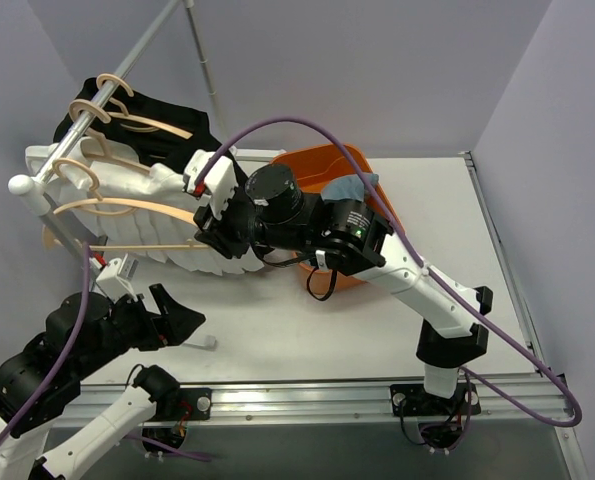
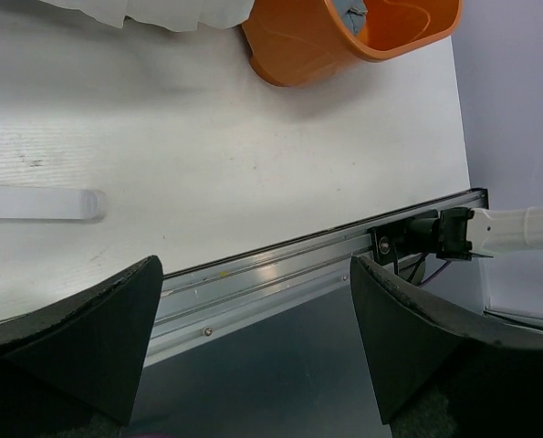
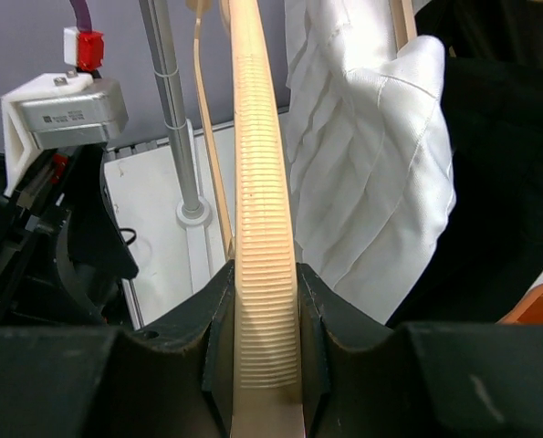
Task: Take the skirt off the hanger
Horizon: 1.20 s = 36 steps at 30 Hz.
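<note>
A white pleated skirt [image 1: 162, 230] hangs on beige hangers on the rack at the left. It also shows in the right wrist view [image 3: 371, 164]. My right gripper [image 1: 207, 220] reaches into the rack and is shut on a ribbed beige hanger arm [image 3: 265, 182], which runs straight up between the jaws [image 3: 265, 283]. In the top view that hanger [image 1: 127, 205] lies across the skirt. My left gripper [image 1: 182, 322] hangs open and empty over the table's front left, its fingers spread wide in the left wrist view [image 2: 255, 274].
A black garment [image 1: 167, 125] hangs behind the skirt on further hangers. The rack's grey pole [image 3: 171, 100] stands left of the held hanger. An orange basket [image 1: 322, 165] with blue cloth sits behind my right arm. The rack's white foot rests on the table.
</note>
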Available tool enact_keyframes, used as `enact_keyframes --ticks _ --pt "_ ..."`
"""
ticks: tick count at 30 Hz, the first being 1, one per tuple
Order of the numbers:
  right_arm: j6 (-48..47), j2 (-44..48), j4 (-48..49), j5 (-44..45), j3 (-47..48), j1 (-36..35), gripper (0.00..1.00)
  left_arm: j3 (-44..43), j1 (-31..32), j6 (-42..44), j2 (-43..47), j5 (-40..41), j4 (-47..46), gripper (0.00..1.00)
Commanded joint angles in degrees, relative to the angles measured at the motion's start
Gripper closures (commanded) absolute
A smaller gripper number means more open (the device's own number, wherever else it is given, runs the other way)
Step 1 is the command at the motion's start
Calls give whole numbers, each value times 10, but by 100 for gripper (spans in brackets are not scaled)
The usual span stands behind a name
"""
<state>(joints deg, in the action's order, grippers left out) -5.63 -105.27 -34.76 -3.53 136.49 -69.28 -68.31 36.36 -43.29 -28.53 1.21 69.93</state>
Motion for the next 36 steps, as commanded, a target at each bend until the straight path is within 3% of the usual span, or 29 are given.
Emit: enact_keyframes --ticks 1,14,19,36 --pt "-12 16 30 46 25 -9 100 13 -2 -4 4 -12 -43 8" --pt "-25 -14 76 41 55 -14 100 13 -2 2 -19 -39 -61 8" --pt "-17 -42 70 -4 65 -13 100 10 -2 5 -13 -32 -44 8" --pt "-1 -49 85 -43 38 -10 100 8 -2 -7 11 -21 -19 8"
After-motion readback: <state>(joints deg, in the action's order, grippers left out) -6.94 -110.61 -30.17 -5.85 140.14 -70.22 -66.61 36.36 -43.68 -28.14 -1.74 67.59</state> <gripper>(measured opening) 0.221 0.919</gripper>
